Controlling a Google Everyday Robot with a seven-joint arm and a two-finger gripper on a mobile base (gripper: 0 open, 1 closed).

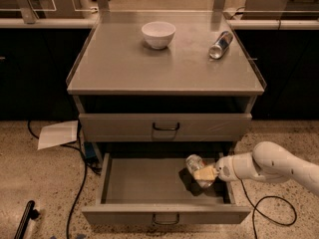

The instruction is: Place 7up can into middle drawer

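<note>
Fingers (205, 174) of the gripper (201, 172) are clamped on the 7up can (195, 164) in the camera view, which looks down on the cabinet from the front. The gripper reaches in from the right, over the right edge of the middle drawer (142, 182), which is pulled out with most of its floor bare. The can hangs tilted, its top leaning left, close to the right wall and roughly midway between the drawer's back and front edges. Its shadow falls on the floor just beneath, so I judge it low inside, but cannot tell whether it touches.

To finish well, lower until the base meets the floor, level the can if the wrist allows, and only then let go, so the bumpy can does not tip and roll. Keep it off the right wall. Withdraw the arm (274, 166) upward and to the right, clear of that edge and of the closed upper drawer (124, 127).

On the top surface (149, 71), the white bowl (158, 34) near the back edge and the slim can (221, 45) lying by the back right corner need no attention.
</note>
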